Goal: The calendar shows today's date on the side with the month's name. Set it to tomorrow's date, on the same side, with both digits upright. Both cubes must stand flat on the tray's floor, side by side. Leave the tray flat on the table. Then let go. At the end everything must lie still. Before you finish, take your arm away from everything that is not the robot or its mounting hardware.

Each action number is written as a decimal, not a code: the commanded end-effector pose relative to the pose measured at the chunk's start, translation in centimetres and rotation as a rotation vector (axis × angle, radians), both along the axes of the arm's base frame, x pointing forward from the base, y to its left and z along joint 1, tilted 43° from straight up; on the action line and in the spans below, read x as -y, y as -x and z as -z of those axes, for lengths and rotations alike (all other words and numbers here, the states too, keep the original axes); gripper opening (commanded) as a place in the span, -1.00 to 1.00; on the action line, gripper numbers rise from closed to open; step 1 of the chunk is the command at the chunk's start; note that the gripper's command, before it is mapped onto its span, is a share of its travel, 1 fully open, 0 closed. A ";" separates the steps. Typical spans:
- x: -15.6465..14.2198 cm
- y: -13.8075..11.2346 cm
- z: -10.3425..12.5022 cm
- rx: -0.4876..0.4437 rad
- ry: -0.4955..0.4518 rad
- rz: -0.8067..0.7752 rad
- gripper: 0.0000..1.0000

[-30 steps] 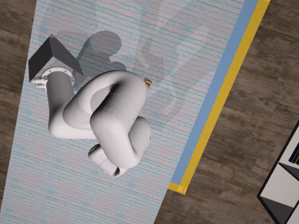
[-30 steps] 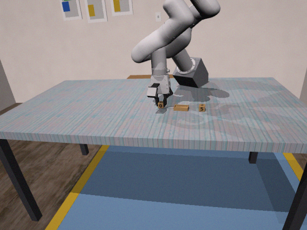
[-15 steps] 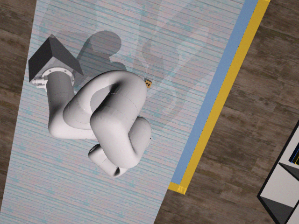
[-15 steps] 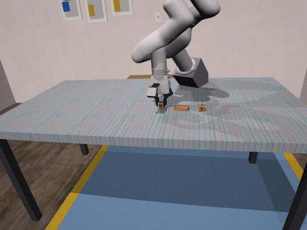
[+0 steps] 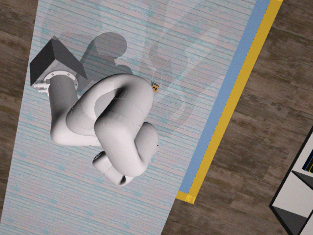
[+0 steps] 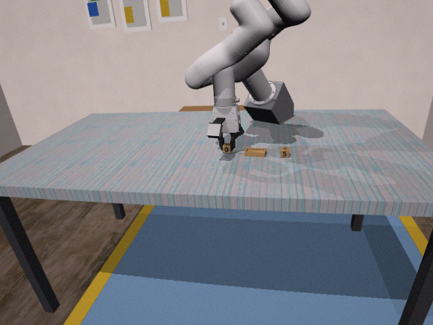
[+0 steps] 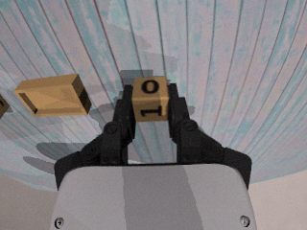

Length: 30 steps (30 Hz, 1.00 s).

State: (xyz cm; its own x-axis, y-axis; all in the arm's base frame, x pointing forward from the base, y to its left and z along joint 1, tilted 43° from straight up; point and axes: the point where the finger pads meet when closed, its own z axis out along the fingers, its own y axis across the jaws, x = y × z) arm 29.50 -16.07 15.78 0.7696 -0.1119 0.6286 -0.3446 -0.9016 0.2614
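My gripper point(image 7: 151, 95) is shut on a wooden digit cube point(image 7: 152, 99) and holds it a little above the table. In the wrist view the cube shows a 0 on its far face and a 1 on the face toward the camera. In the exterior view the held cube point(image 6: 226, 149) shows a 0, with the gripper point(image 6: 227, 142) around it. The wooden tray point(image 6: 255, 152) lies flat on the table just right of the cube; it also shows in the wrist view point(image 7: 53, 95) and looks empty. A second cube point(image 6: 285, 152) showing a 5 stands on the table right of the tray. In the top view that cube point(image 5: 154, 87) shows a 2 on top.
The arm's dark base block point(image 6: 269, 101) stands behind the tray. In the top view the arm point(image 5: 113, 118) hides the tray and the held cube. A shelf point(image 5: 295, 187) stands off the table at the right.
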 end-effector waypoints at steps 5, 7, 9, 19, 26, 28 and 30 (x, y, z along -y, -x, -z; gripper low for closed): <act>0.0 0.0 -0.1 0.001 0.000 0.000 -0.47; 0.0 0.0 -0.1 0.001 0.000 0.000 -0.47; 0.0 0.0 -0.1 0.001 0.000 0.000 -0.47; 0.0 0.0 0.0 0.001 0.000 0.000 -0.47; 0.1 -0.1 0.1 0.001 0.000 0.000 -0.47; 0.1 -0.2 0.1 0.001 0.000 0.000 -0.47; 0.1 -0.2 0.2 0.001 0.000 0.000 -0.47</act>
State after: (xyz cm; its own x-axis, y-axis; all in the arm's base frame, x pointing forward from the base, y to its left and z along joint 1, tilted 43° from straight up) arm 29.62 -16.16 15.62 0.7697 -0.1120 0.6285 -0.3446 -0.9016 0.2613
